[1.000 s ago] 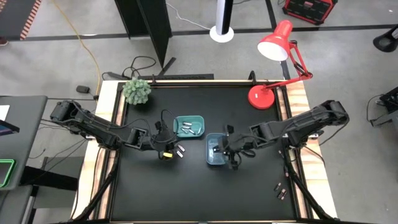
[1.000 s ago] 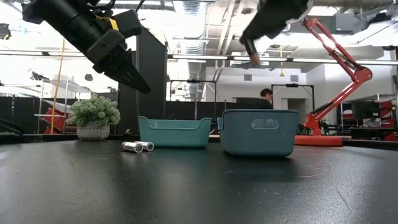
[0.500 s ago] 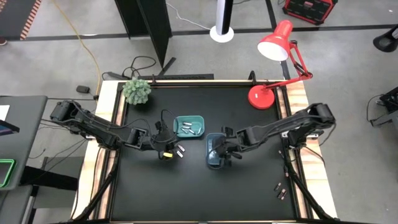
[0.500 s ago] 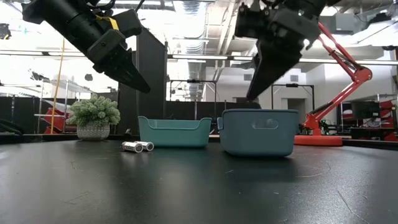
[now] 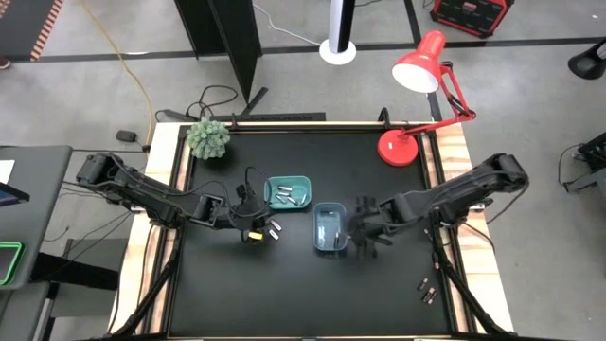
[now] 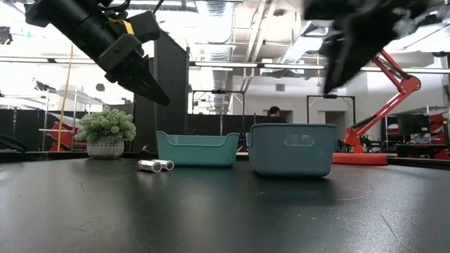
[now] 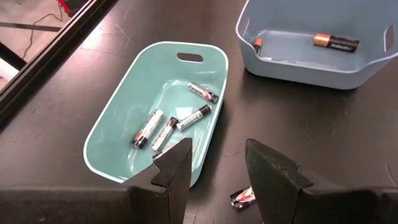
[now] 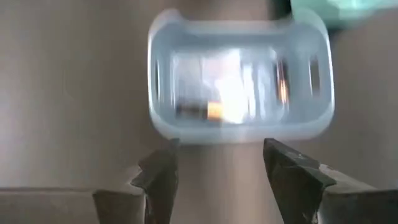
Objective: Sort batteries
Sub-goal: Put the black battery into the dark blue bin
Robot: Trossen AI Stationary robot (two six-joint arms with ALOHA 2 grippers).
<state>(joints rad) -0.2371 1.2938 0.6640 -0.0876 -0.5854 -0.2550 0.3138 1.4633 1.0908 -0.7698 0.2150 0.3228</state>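
The batteries (image 7: 243, 198) on the desk (image 5: 284, 294) are light, hard, prone to rolling (grip mid-barrel); both arms' jaws hang open, empty.

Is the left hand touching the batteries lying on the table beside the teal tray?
Apart. In the low view the left hand hangs well above the two batteries, with open background between them.

We see bright ceiling lights glaring in the low view, silhouetting both arms. The right gripper (image 6: 337, 67) smears with motion blur; its wrist view of the blue tray (image 8: 239, 134) blurs too.
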